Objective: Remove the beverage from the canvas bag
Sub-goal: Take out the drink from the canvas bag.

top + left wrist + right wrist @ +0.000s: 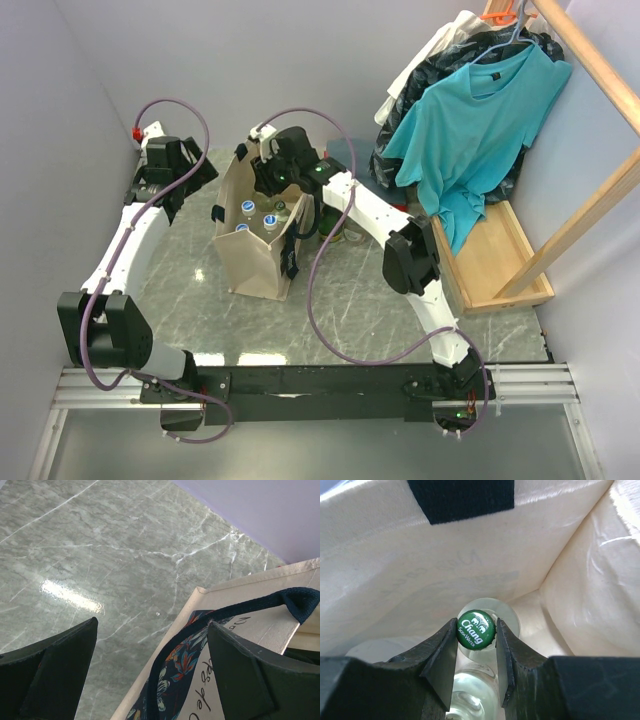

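- The right gripper (477,623) is reaching down into the canvas bag (255,255). Its fingers are nearly closed, pinching the green cap of a glass bottle (476,632).
- The glass bottle is standing upright inside the bag, close to a beige side wall, with another clear bottle (472,690) just beside it.
- The bag is standing upright on the grey marble table (200,290) and is also holding blue-capped bottles (248,207).
- The left gripper (152,625) is hovering near the bag's upper edge and black strap (300,602). Its fingers are spread wide and gripping nothing.
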`<control>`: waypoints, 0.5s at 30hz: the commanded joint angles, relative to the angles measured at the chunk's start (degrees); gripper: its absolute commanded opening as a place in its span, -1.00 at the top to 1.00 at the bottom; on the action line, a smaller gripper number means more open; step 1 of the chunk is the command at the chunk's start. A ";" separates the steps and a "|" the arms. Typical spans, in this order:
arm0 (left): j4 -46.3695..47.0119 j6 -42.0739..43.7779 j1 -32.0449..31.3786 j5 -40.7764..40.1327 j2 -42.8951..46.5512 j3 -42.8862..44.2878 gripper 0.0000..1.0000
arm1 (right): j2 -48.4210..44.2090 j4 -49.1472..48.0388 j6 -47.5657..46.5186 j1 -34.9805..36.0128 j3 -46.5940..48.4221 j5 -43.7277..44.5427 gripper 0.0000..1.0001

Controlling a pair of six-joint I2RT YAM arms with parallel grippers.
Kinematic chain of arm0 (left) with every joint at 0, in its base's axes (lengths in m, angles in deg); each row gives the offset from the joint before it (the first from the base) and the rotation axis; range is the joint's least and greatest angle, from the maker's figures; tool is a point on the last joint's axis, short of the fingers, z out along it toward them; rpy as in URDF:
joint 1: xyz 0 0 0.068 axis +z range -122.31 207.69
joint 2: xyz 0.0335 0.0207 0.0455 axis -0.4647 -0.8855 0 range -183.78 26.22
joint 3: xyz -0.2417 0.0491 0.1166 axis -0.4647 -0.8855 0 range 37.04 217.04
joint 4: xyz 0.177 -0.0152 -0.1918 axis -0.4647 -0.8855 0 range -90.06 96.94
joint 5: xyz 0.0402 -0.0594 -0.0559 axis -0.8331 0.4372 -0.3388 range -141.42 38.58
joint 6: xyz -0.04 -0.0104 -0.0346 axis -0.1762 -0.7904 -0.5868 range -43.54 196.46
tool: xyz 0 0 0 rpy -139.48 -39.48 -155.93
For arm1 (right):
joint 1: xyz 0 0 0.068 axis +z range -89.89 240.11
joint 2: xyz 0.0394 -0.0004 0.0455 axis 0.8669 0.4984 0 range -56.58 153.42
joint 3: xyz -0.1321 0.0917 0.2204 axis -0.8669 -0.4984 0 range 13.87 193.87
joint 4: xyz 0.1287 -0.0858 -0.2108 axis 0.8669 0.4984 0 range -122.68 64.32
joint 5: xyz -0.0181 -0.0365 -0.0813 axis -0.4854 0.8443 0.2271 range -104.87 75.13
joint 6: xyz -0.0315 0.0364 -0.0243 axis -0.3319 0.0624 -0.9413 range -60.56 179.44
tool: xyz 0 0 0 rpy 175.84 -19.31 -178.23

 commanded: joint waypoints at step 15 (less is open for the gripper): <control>1.71 0.36 0.28 -0.18 2.94 -0.89 -0.93 | -11.21 -13.36 0.93 -0.46 2.49 0.56 1.00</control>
